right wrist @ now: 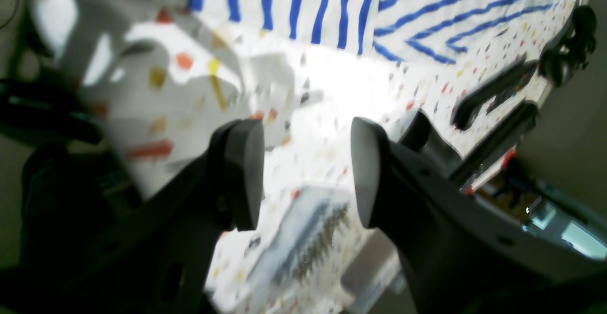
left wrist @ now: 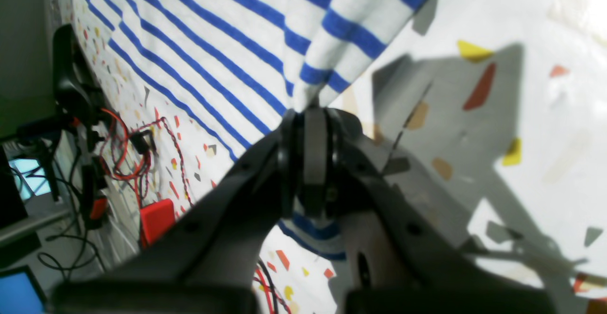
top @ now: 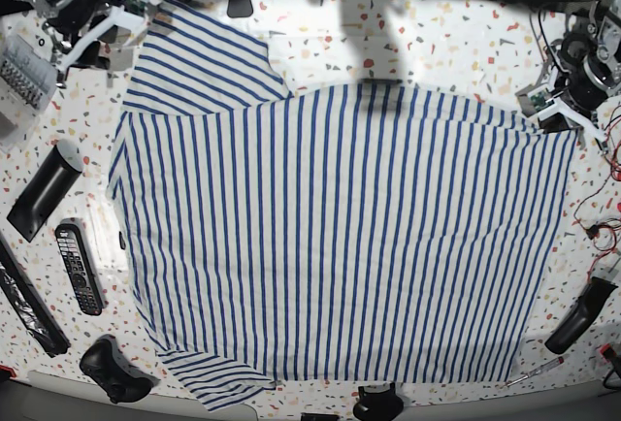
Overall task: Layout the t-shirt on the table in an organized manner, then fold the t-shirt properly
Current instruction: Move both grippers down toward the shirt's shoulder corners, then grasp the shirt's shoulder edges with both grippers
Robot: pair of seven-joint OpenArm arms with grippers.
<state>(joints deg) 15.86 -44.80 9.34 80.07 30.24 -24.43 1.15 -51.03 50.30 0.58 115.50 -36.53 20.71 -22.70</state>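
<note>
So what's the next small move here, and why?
Probably bring the right gripper to the t-shirt and grasp it, while the left keeps its hold: the left gripper is shut on the t-shirt, which lies spread nearly flat on the table, and the right gripper is open and empty.

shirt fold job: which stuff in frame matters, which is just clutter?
Job:
- t-shirt, spread out
- table
- left hand, shut on the shirt's edge
- right hand, open, empty

Lying about:
- remote control
- black bar
- game controller
- red box with red wires
</note>
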